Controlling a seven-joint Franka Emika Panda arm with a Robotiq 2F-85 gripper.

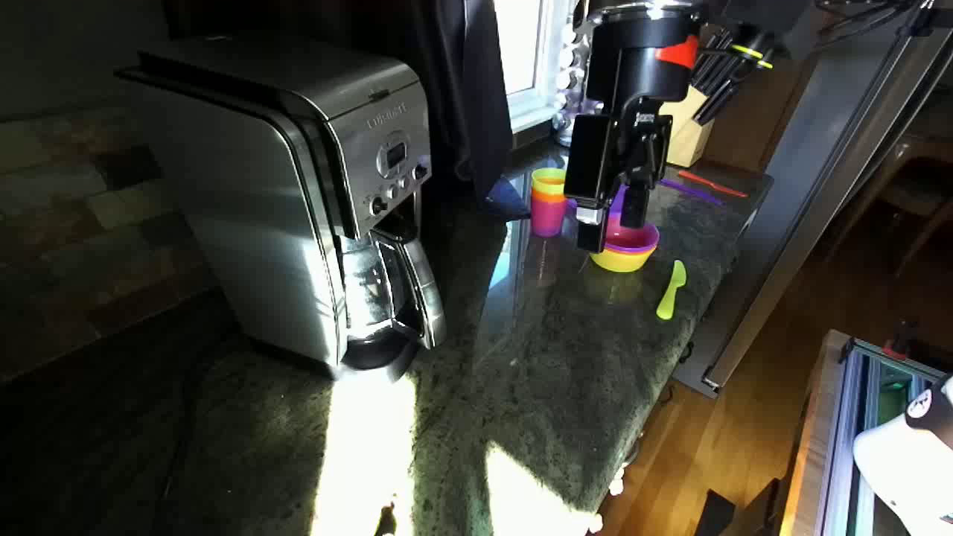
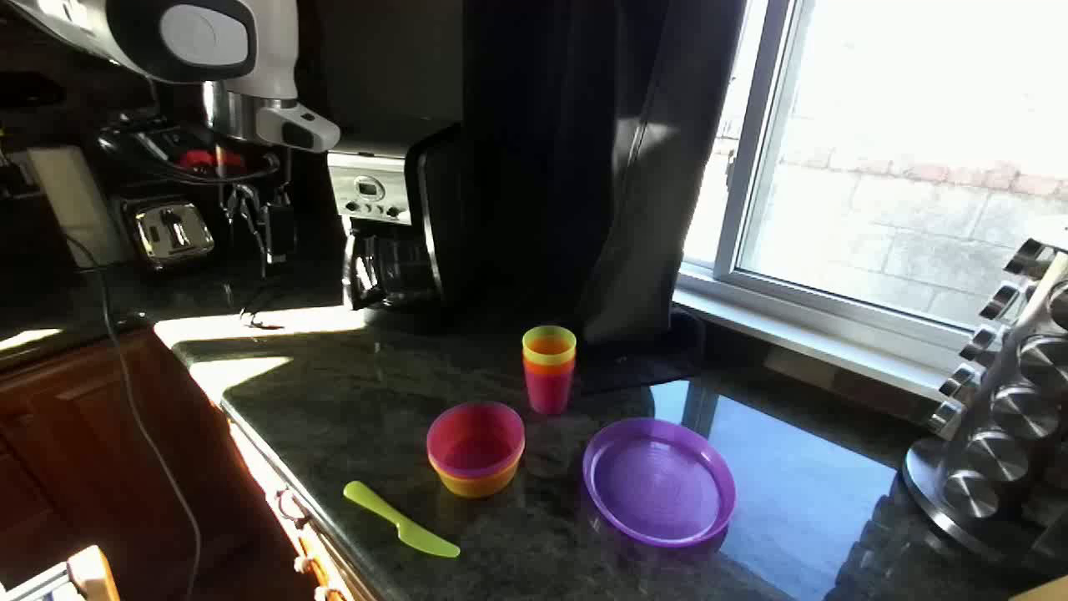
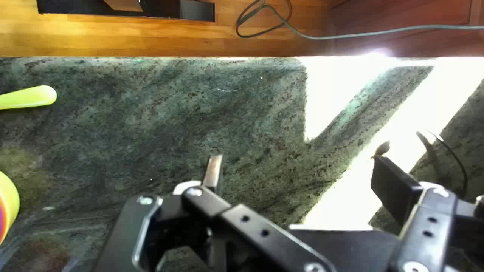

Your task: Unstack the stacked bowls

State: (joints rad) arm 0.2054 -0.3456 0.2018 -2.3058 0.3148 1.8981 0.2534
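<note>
The stacked bowls (image 1: 624, 260) stand nested and upright on the dark stone counter. A pink-red bowl is on top, with purple, orange and yellow-lime rims below it. The stack also shows in an exterior view (image 2: 476, 480), and its edge is at the far left in the wrist view (image 3: 8, 202). My gripper (image 1: 613, 222) is open and empty, its fingers spread wide in the wrist view (image 3: 298, 166) above bare counter. It overlaps the bowls in an exterior view, but stands well apart from them, towards the coffee maker, in an exterior view (image 2: 274, 255).
Stacked cups (image 2: 549, 376) and a purple plate (image 2: 659, 484) stand near the bowls. A lime-green knife (image 2: 400, 519) lies between the bowls and the counter's front edge. A coffee maker (image 1: 283, 193), a dark curtain (image 2: 551, 167) and a spice rack (image 2: 1001, 417) stand along the back.
</note>
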